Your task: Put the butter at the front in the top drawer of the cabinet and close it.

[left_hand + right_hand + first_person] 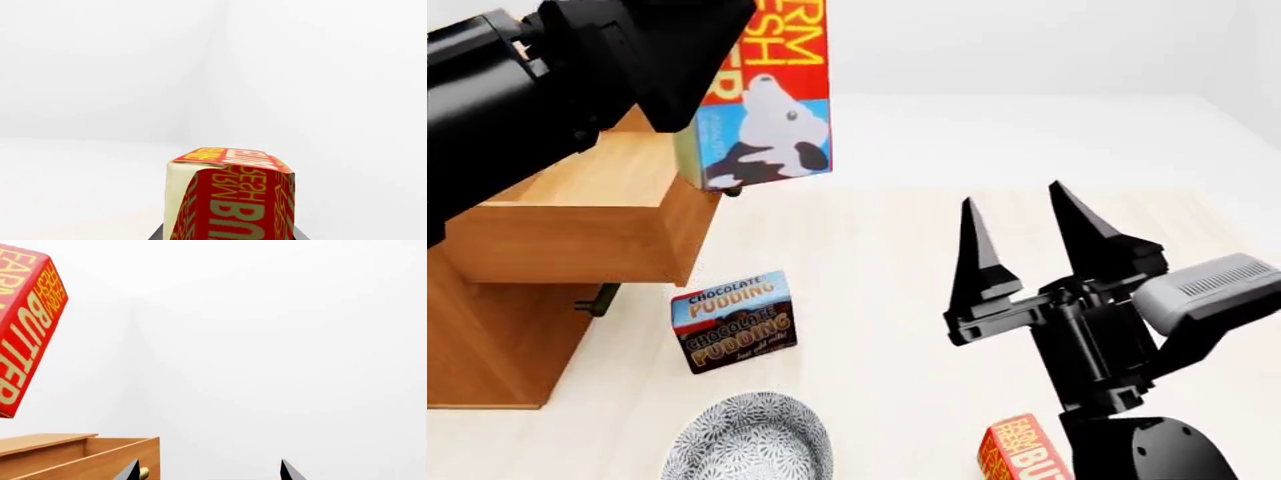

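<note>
Cabinet (487, 350) work is mid-course: its top drawer (574, 225) stands pulled out, not yet closed, and the butter (763, 100) hangs above its front corner, apparently clamped in the left gripper (681, 75), whose fingers are hidden. The right gripper (1034, 235) is spread wide, empty. A second butter carton (1021, 452) is cut off.

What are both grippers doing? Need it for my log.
Left gripper: closed, holding the butter.
Right gripper: open, empty.
</note>
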Motion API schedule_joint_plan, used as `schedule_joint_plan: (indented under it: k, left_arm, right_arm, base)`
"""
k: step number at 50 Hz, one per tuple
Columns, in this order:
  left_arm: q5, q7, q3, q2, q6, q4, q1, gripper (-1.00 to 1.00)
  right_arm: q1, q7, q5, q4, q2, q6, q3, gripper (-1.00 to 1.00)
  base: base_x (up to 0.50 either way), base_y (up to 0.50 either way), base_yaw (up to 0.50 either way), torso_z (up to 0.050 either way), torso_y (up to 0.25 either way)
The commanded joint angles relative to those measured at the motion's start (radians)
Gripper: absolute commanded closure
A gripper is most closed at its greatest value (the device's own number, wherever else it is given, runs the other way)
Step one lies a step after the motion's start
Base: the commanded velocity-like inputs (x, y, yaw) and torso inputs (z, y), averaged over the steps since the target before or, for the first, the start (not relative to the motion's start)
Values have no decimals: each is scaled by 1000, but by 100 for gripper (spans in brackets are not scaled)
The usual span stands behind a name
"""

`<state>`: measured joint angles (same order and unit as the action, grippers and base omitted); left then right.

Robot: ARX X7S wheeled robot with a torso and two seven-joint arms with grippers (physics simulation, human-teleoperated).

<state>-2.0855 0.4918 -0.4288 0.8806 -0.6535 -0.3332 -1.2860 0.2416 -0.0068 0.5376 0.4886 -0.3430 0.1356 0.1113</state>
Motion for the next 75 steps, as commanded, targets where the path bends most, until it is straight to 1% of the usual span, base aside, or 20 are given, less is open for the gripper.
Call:
schedule_joint_plan:
  k: [1, 13, 18, 28, 47, 54, 65, 75]
  left_arm:
    - [14, 31, -23, -1, -59, 90, -135, 100]
    - [61, 47, -80, -4, -150, 195, -256, 100]
    - [91, 47, -108, -19, -187, 248, -306, 100]
    - [194, 7, -165, -59, -239, 364, -380, 100]
    - [450, -113, -301, -123, -298, 575, -455, 100]
    - [526, -157, -345, -150, -304, 661, -479, 100]
    - [651, -239, -419, -204, -308, 809, -553, 100]
    - [750, -321, -484, -243, -296, 907, -595, 100]
  right_arm:
    - [9, 12, -20, -1, 4, 2, 19, -100]
    - [8, 19, -26, 3, 2, -3, 23, -100]
    - [4, 22, -33, 6, -3, -3, 25, -100]
    - [6, 26, -39, 15, -16, 4, 30, -100]
    - [41, 38, -75, 9, -34, 30, 52, -100]
    - [58, 43, -75, 2, -30, 28, 53, -100]
    - [64, 33, -73, -34, -18, 0, 54, -100]
    - [79, 29, -75, -56, -15, -6, 60, -100]
  base:
    - [0, 0, 0, 0, 0]
    - [0, 0, 0, 0, 2]
    - [0, 0, 0, 2, 0]
    - [0, 0, 0, 0, 1]
    - [0, 0, 0, 1, 2]
    - [0, 0, 0, 0, 1]
    - [0, 0, 0, 1, 1]
    - [0, 0, 0, 0, 2]
